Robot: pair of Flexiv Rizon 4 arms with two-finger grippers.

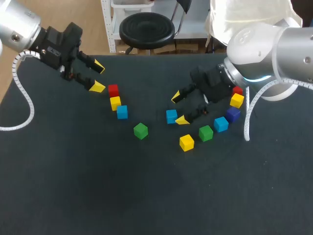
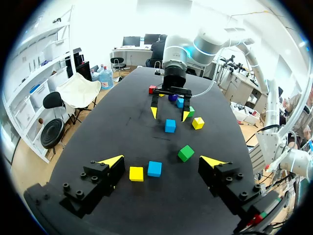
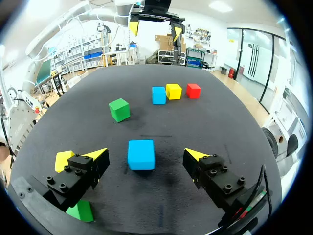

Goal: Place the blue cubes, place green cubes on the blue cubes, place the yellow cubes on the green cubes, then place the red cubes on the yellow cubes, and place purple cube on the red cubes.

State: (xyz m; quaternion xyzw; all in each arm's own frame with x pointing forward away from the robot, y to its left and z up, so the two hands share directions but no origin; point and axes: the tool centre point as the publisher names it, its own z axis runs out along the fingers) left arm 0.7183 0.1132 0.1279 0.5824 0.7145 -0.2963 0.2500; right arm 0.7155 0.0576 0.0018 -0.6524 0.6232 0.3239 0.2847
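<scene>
Fingers (image 1: 182,120) of my right gripper (image 1: 178,108) stand spread around a blue cube (image 1: 171,116) untouched on the tabletop (image 1: 146,186), while my left gripper (image 1: 98,76), likewise released and empty, hangs beside the red cube (image 1: 113,90) heading a red-yellow-blue row.

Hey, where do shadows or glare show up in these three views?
Head view: even light, no glare on the table; the cubes cast barely any shadow. Right wrist view: a soft shadow lies by the blue cube between the fingers of the open right gripper. Left wrist view: only a faint shadow hugs the green cube.
</scene>
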